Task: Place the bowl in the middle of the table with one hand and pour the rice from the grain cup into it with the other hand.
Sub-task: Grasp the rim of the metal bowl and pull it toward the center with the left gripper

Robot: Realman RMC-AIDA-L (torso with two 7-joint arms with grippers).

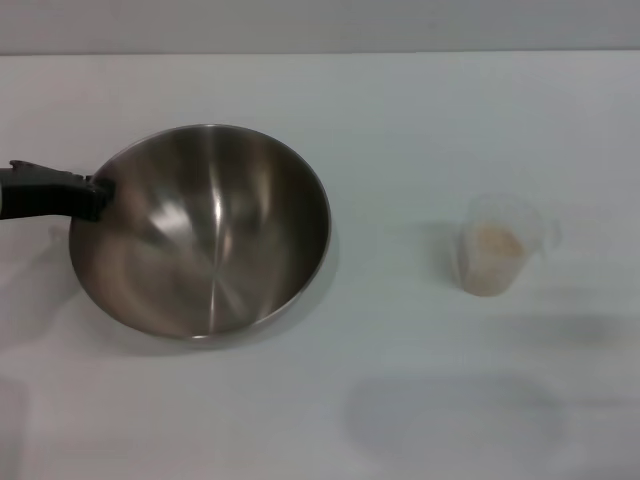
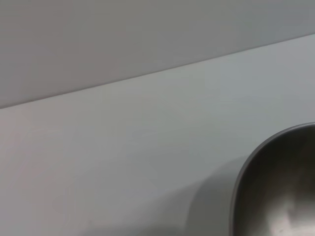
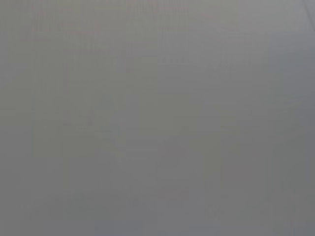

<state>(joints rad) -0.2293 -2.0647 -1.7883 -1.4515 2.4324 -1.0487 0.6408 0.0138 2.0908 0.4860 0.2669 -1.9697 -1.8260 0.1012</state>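
The stainless-steel bowl (image 1: 205, 230) is on the white table (image 1: 400, 120), left of the middle, tilted toward me. My left gripper (image 1: 95, 190) comes in from the left edge, and its black fingers are shut on the bowl's left rim. Part of the bowl's rim also shows in the left wrist view (image 2: 280, 187). The clear grain cup (image 1: 497, 245) stands upright at the right, apart from the bowl, with off-white rice (image 1: 493, 243) inside. My right gripper is out of view.
The table's far edge (image 1: 320, 53) meets a grey wall. A faint shadow (image 1: 450, 415) lies on the table near the front right. The right wrist view shows only a plain grey surface.
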